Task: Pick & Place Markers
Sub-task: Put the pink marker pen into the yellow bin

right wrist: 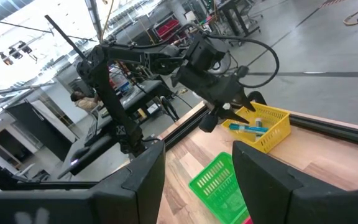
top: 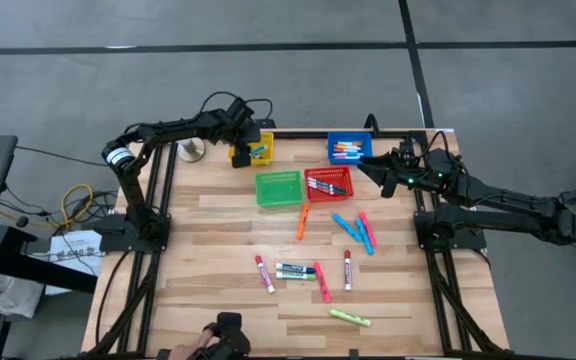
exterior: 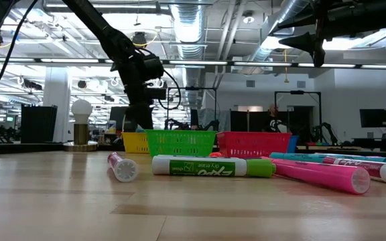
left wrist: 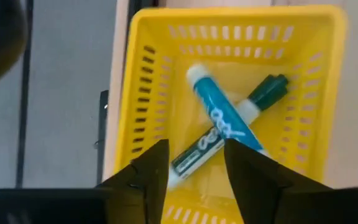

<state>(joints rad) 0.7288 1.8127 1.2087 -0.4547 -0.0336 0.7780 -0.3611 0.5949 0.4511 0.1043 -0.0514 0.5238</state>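
The left pincer (top: 240, 152) hangs over the yellow basket (left wrist: 328, 93) at the far left of the bench (top: 208, 290); its fingers (left wrist: 151, 171) stand apart with nothing between them. Two markers lie crossed inside this basket: a blue marker (left wrist: 224, 118) with a light blue barrel and pale cap, and a dark green marker (left wrist: 269, 92) with a white printed barrel and a dark green cap, lying under the blue one.

The right pincer (top: 366, 166) is raised beside the blue basket (top: 349, 149) at the far right, fingers (right wrist: 145, 180) apart and empty. The blue basket holds several markers; the red basket (top: 328, 183) just near of it also holds several. The green basket (top: 279, 188) sits left of the red one.

Loose markers on the bench:
- orange marker (top: 303, 221), near of the red basket
- light blue markers (top: 347, 227) and a pink marker (top: 366, 231), to the right of it
- a red-capped marker (top: 265, 273) with white barrel, towards the near edge
- a green-capped marker (exterior: 213, 166) with white printed barrel
- a yellow-green marker (top: 349, 318), nearest of all
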